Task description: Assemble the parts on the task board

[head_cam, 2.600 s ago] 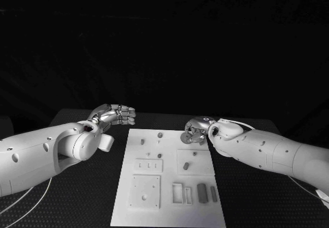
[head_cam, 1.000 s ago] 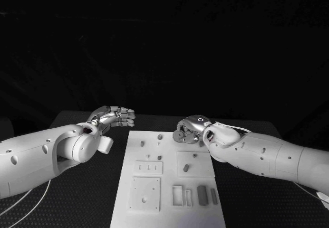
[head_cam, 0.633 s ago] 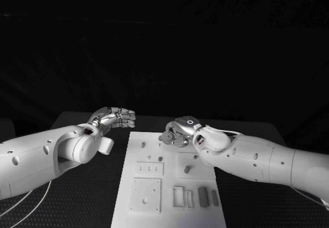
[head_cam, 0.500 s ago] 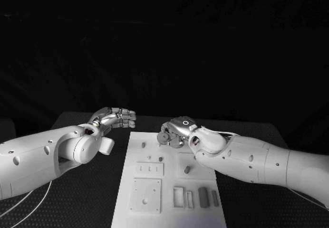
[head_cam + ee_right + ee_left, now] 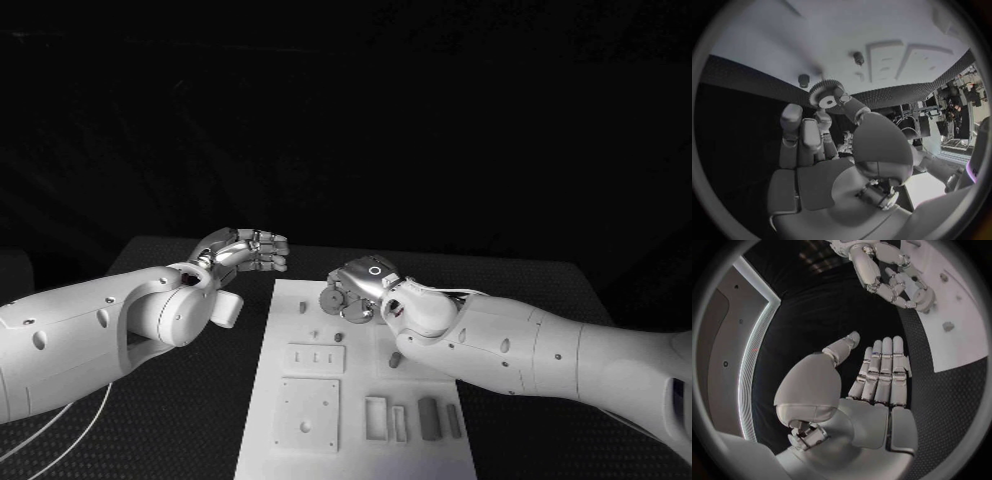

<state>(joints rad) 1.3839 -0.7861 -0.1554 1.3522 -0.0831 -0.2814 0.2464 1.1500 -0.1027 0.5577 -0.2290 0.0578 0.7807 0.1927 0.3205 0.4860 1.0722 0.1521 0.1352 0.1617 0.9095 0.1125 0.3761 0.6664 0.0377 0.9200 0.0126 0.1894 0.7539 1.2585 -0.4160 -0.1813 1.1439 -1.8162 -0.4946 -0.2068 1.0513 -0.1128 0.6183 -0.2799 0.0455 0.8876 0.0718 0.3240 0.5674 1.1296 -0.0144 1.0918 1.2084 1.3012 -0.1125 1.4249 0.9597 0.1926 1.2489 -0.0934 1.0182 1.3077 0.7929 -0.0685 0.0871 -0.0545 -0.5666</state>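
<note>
Grey toothed gear (image 5: 825, 93): pinched between the thumb and fingertips of the right hand (image 5: 355, 292), above the far end of the task board (image 5: 296, 440), near two small pegs (image 5: 858, 58) standing in it.
Right hand: clamped on the gear; since 2.6 s ago it has travelled from the board's far right edge inward, and now sits over the board's far middle, with the right arm covering the board's right side.
Task board: white plate in the middle of the black table (image 5: 173, 440). Its near end carries a square block (image 5: 306, 406), and beside it slots with a dark bar (image 5: 427, 417) and smaller pieces; whether they lie in the slots or on top I cannot tell. A plate with small slits (image 5: 313, 357) sits mid-board.
Left hand (image 5: 248, 249): holds nothing, fingers close together and bent forward, hovering off the board's far left corner, much as before.
</note>
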